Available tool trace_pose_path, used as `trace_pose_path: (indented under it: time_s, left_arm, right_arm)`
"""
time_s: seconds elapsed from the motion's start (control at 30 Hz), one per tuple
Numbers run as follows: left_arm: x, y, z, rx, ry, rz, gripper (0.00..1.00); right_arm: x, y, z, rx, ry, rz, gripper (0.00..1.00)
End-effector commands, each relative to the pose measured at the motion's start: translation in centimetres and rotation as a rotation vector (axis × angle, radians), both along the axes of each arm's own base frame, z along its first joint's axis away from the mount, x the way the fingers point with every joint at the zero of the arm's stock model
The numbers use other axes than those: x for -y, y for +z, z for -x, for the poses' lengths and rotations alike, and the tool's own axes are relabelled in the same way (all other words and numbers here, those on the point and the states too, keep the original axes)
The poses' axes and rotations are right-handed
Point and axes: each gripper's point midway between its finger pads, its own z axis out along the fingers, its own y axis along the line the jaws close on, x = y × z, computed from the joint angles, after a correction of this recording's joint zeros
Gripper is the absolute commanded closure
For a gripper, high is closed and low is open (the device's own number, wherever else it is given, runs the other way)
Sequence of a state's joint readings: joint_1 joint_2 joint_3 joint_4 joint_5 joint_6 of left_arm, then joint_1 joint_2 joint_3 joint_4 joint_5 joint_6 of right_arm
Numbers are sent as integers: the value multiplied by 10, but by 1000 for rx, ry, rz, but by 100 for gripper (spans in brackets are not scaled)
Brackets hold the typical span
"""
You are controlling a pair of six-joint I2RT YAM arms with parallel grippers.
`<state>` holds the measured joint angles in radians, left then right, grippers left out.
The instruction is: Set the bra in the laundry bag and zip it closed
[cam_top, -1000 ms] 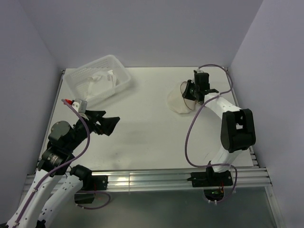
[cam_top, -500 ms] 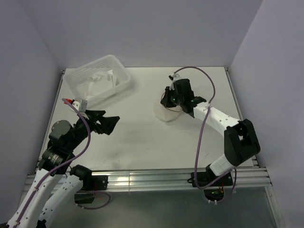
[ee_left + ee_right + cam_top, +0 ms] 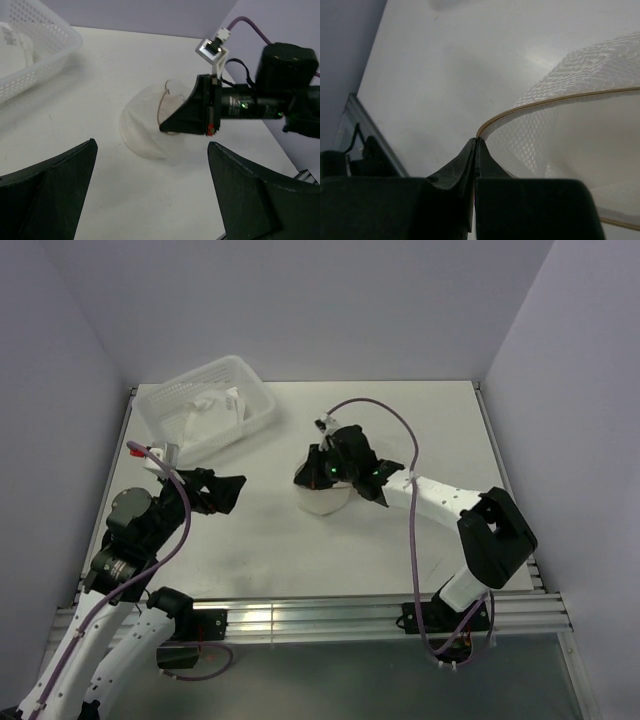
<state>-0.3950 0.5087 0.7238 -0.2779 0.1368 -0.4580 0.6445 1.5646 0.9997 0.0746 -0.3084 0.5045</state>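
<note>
The laundry bag (image 3: 322, 500) is a white mesh pouch with a tan zipper rim, lying near the table's middle. My right gripper (image 3: 312, 474) is shut on its rim; the right wrist view shows the fingers pinching the tan edge (image 3: 476, 142) with the mesh (image 3: 570, 110) spreading to the right. The bag also shows in the left wrist view (image 3: 142, 131), open towards the right gripper (image 3: 187, 114). The bra (image 3: 213, 412) is a pale crumpled garment in the basket. My left gripper (image 3: 228, 490) is open and empty, left of the bag, jaws wide apart (image 3: 152, 200).
The white perforated plastic basket (image 3: 255, 398) stands at the back left; its corner shows in the left wrist view (image 3: 52, 47). Purple walls enclose the table on three sides. The right arm's purple cable (image 3: 385, 412) loops above the bag.
My right gripper has dragged the laundry bag from the back right leftward and nearer, to the table's middle. The left gripper has shifted slightly and stays open.
</note>
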Motion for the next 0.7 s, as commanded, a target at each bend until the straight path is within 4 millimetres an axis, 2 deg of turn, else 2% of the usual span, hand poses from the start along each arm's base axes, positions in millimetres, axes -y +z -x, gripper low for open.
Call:
trace_pose_path:
  time_s: [0.0,0.03,0.07,0.2,0.33,0.37,0.47,0.53,0.57,0.6,0.67]
  left_arm:
    - [-17,2,-16,-43,131,9,1]
    - [-17,-2,-20,-64,140,3,1]
    - [-16,1,-22,-69,143,10,1]
    - [-17,15,-39,-94,199,58,1]
    - [-25,31,-54,-53,282,110,1]
    - [-30,28,-60,-54,324,118,1]
    - [-32,23,-76,-61,363,119,1]
    - [-32,19,-85,-78,380,106,1]
    - [-32,15,-94,-98,397,95,1]
    - [-33,14,-99,-100,409,90,1]
    - [-38,17,-113,-99,448,92,1]
  right_arm:
    - [-55,70,16,93,116,-183,100]
    - [-68,75,32,88,167,-203,100]
    - [-75,78,38,83,184,-213,100]
    - [-96,90,51,106,193,-251,100]
    - [-112,74,37,81,166,-253,100]
    - [-118,62,26,72,138,-234,100]
    - [-129,46,11,58,107,-216,100]
    - [-135,40,13,43,135,-218,100]
    - [-138,34,14,29,148,-215,97]
    - [-140,31,19,16,174,-218,69]
    - [-140,28,23,10,203,-194,44]
